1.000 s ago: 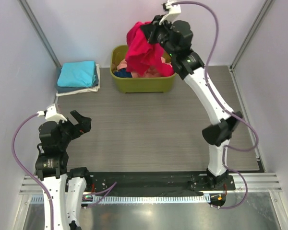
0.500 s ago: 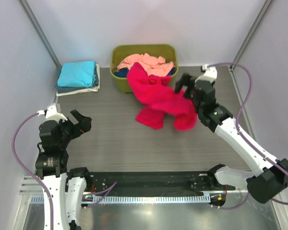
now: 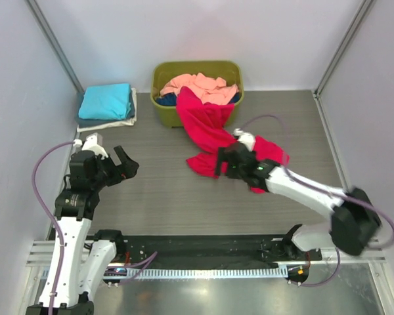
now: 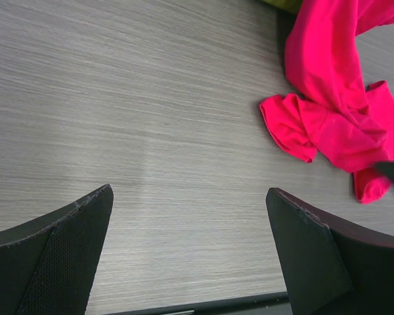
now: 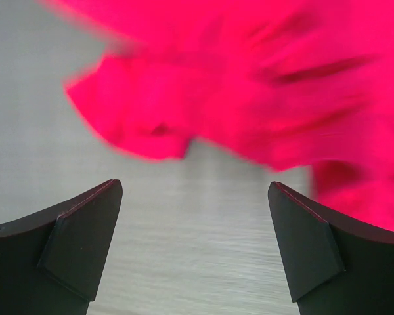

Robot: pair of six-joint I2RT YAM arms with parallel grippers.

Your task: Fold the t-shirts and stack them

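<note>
At the back of the table [image 3: 157,190], an olive tub [image 3: 163,113] holds a salmon shirt [image 3: 197,85], with a folded stack [image 3: 106,104] to its left. The crimson shirt [image 3: 207,128] – a second ago hoisted over the tub – now sprawls on the table, one end on the rim. The right gripper [image 5: 196,216] has let go, its jaws apart. The left gripper [image 3: 126,164] is spread and empty. The right wrist view is blurred, and the arm hides part of the shirt.

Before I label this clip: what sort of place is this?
Likely a robot laundry-folding test cell: white panel walls around a grey table, an olive tub of t-shirts, a folded stack at far left.
</note>
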